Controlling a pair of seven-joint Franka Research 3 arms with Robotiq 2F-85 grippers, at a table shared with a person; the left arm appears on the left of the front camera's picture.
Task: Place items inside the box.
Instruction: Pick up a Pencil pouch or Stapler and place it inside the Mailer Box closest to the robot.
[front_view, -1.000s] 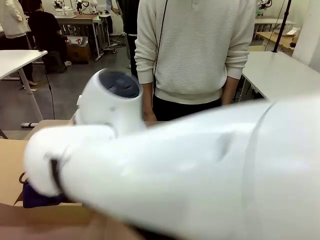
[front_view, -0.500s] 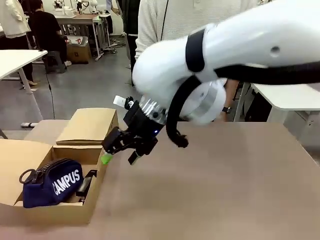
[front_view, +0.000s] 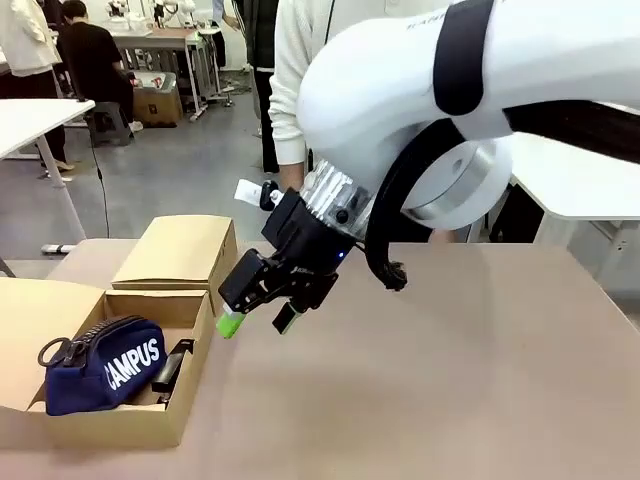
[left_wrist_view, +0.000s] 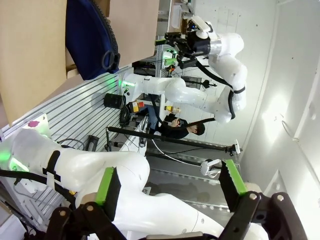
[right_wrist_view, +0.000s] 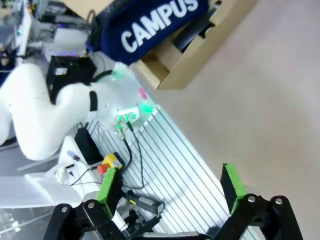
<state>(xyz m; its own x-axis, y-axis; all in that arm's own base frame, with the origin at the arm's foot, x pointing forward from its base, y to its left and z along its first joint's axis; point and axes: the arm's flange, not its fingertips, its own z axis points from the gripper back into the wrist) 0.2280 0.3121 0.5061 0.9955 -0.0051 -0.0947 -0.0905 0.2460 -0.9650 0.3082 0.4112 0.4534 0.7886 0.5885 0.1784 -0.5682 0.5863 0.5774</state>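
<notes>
Box sits open at the table's left, navy pouch lettered CAMPUS inside it, a black item wedged beside the pouch against the right wall; probably a stapler, too dark to be sure.

Right gripper: jaws spread, nothing between the green pads. It hangs above bare table, just to the right of the box's right wall and outside the rim. The right wrist view confirms it: right gripper wide apart and empty, with the navy pouch and box at the far top of the frame, so the camera is looking back at the box from a little way off.

Change: one second ago the right arm was a white blur across the whole front camera. Half a second ago the gripper was close by the box's right edge, already spread. Now it is a touch further right and the arm has lifted higher. Pouch and black item have not moved over that last half second.

Reading: looks like a drop already made and the arm backing out, not a reach in. Next would be another item, but none lies on the visible table.

Left gripper: spread, empty, held well away; its view catches the navy pouch large at the top left.

Person stands at the far side, hands hidden behind the arm.
</notes>
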